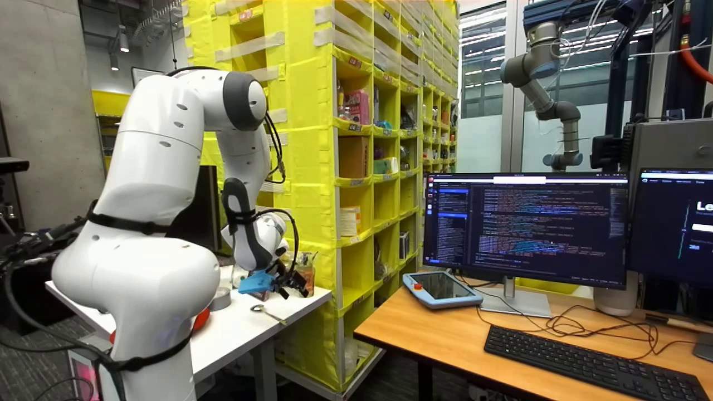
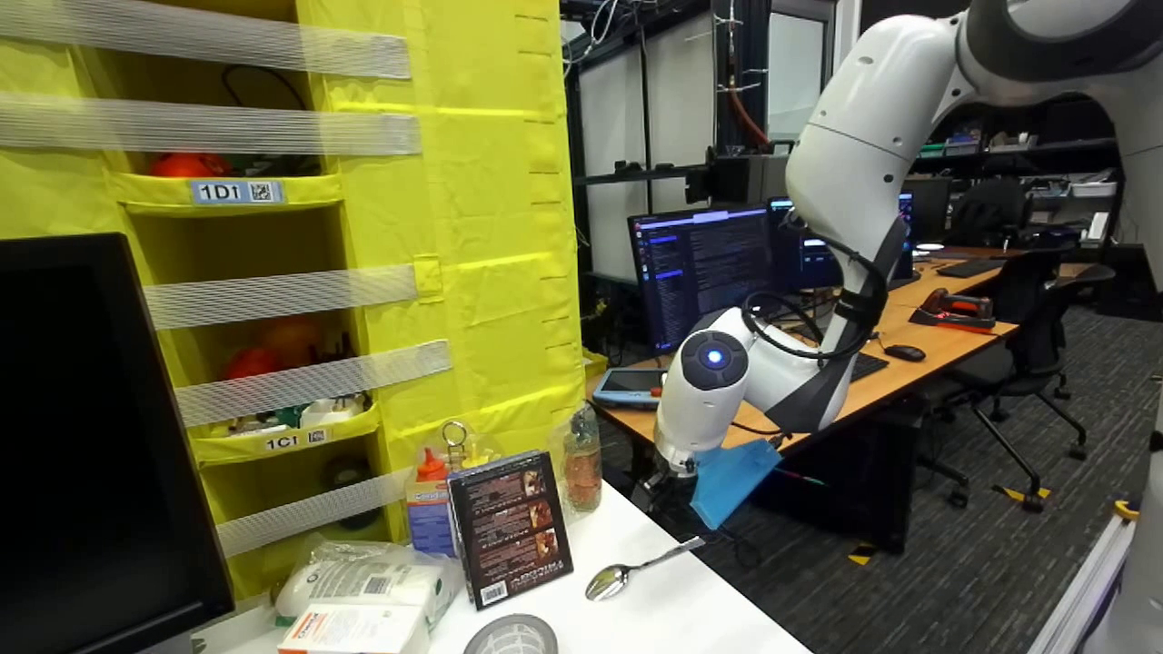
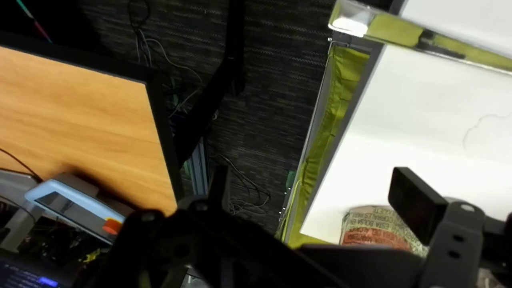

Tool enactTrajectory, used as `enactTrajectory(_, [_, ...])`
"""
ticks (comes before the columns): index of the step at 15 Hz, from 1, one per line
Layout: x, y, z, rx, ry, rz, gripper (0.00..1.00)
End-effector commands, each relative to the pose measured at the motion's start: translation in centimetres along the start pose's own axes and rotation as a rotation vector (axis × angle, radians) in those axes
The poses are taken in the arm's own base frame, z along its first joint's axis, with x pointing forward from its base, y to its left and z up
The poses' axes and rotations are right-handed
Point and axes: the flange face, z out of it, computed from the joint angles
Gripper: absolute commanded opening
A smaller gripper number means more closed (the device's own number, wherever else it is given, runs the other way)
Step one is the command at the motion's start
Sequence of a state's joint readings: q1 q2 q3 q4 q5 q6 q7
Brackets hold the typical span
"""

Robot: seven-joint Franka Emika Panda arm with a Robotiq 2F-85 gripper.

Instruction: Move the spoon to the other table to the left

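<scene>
A polished metal spoon [image 2: 622, 572], oval in the bowl and slim in the handle, lies on the smooth white tabletop [image 2: 672, 609], its handle reaching to the edge, as I watch from afar. My hand [image 3: 314, 188] hangs near the same edge, apart from the spoon, its blocky matte-black fingers [image 3: 418, 206] spread wide. Beside it a flat blue panel [image 2: 734, 481] tilts outward; my arm [image 1: 153, 161] is all rounded white shells bound with black straps [image 1: 129, 224]. In an exterior view, a thin rectangular case [image 2: 513, 527] with a dark, printed face stands next to a rounded packet [image 2: 583, 468] in crinkly clear wrap; a round, grey-rimmed piece [image 2: 511, 639] and a white bundle [image 2: 345, 581] in shiny plastic lie nearby. Behind them rises a shelf unit [image 2: 495, 236] skinned in bright yellow fabric, pale mesh strips [image 2: 300, 295] running across its compartments. Across a gap floored in dark ribbed carpet [image 3: 276, 112], a wood-grain tabletop [image 1: 401, 328] edged in black carries a blue-framed tablet [image 1: 443, 292] and a flat black keyboard [image 1: 590, 359].
</scene>
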State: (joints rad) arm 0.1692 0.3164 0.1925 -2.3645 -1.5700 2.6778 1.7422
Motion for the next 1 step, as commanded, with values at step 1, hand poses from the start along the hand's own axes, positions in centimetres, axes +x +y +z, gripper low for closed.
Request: enactTrajectory(1, [0.02, 0.39, 0.18, 0.003, -0.004, 0.015, 1.0])
